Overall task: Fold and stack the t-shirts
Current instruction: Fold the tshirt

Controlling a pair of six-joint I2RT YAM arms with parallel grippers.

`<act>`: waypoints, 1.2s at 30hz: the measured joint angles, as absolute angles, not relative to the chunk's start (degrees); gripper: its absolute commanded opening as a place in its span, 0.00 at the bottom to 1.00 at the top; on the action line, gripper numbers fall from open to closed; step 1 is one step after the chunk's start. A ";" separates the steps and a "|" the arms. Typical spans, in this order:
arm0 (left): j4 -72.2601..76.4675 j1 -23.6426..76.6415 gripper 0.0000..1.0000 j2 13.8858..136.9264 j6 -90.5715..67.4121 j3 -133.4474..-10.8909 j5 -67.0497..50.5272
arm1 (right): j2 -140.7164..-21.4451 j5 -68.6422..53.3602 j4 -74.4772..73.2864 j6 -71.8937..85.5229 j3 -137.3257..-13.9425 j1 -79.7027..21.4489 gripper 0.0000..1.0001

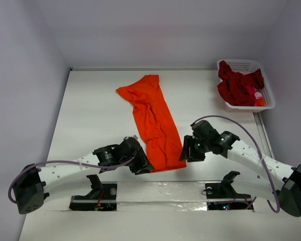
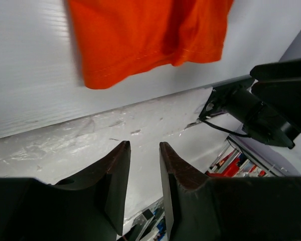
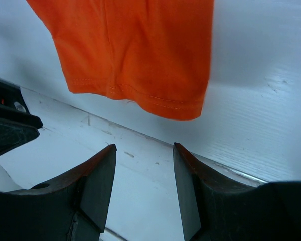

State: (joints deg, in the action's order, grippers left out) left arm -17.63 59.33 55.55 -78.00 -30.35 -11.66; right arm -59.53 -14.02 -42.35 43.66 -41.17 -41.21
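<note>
A bright orange t-shirt (image 1: 153, 120) lies as a long, wrinkled strip down the middle of the white table, its hem toward the arms. My left gripper (image 1: 143, 165) hovers at the hem's left corner. In the left wrist view, the left gripper (image 2: 143, 145) is open by a narrow gap and empty, with the orange hem (image 2: 140, 40) just ahead. My right gripper (image 1: 186, 153) sits at the hem's right corner. Seen from its wrist, the right gripper (image 3: 143, 146) is open wider and empty, short of the orange cloth (image 3: 135, 50). Dark red t-shirts (image 1: 238, 85) are heaped in the basket.
A white latticed basket (image 1: 245, 64) stands at the back right against the wall. A taped metal strip (image 1: 160, 193) with both arm bases runs along the near edge. The right arm's gripper (image 2: 261, 100) shows in the left wrist view.
</note>
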 measured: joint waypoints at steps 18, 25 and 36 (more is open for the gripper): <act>-12.69 60.34 0.26 54.72 -84.36 -22.39 -8.54 | -58.22 -13.93 -38.92 48.90 -38.41 -41.21 0.54; -11.22 60.34 0.26 57.93 -84.88 -22.39 -8.47 | -59.66 -13.89 -37.67 50.00 -36.29 -41.21 0.54; -10.96 60.34 0.26 58.13 -87.13 -22.44 -6.44 | -59.96 -12.12 -37.47 51.24 -34.63 -38.96 0.54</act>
State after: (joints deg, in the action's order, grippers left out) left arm -10.96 60.34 58.13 -87.13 -22.44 -6.44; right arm -59.96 -12.12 -37.47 51.24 -34.63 -38.96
